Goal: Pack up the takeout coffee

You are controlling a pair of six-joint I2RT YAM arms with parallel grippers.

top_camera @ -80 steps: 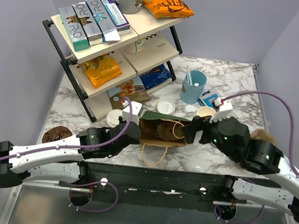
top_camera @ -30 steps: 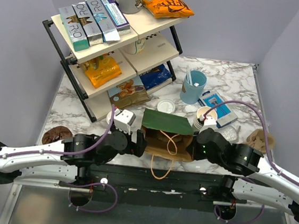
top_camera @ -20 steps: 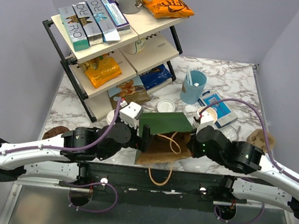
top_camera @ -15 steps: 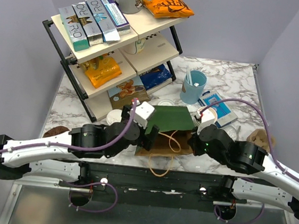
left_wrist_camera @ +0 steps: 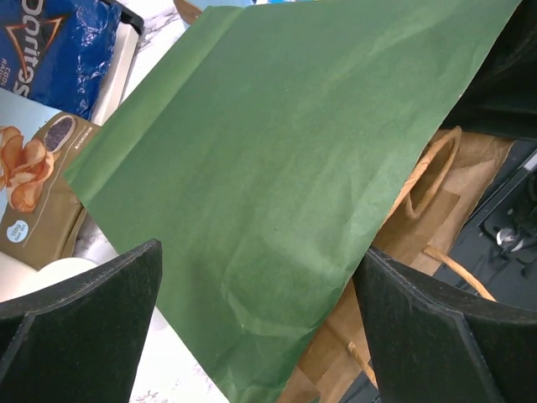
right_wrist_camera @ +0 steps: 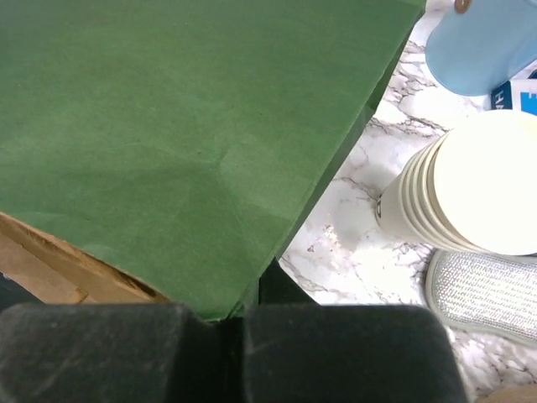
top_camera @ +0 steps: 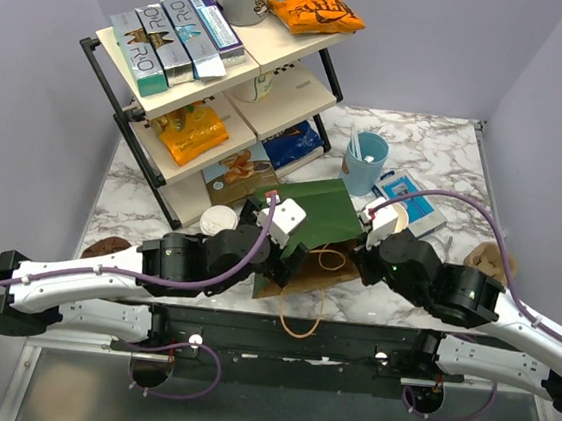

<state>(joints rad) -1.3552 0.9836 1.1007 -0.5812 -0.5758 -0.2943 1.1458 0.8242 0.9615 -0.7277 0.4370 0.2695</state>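
Note:
The takeout coffee [top_camera: 218, 220], a cream cup with a white lid, stands on the marble left of the bag; its pale lid [left_wrist_camera: 49, 274] shows low left in the left wrist view. The green paper bag [top_camera: 318, 212] is tilted up off the table, its brown inside [top_camera: 307, 266] and handle facing the near edge. My right gripper [top_camera: 362, 249] is shut on the bag's right edge [right_wrist_camera: 243, 285]. My left gripper [top_camera: 291, 255] is open at the bag's left side, and the green wall [left_wrist_camera: 277, 168] lies between its fingers [left_wrist_camera: 84, 319] without being pinched.
A stack of lidless cream cups [right_wrist_camera: 470, 193] and a light blue cup [top_camera: 363, 162] stand right of the bag. A shelf rack [top_camera: 203, 92] of snacks fills the back left. A blue box [top_camera: 413, 199], a silver pouch [right_wrist_camera: 487, 294] and cookies [top_camera: 106, 249] lie around.
The bag has tilted further, now held by the right gripper. My left arm has swung right and up to the bag's left side, now open.

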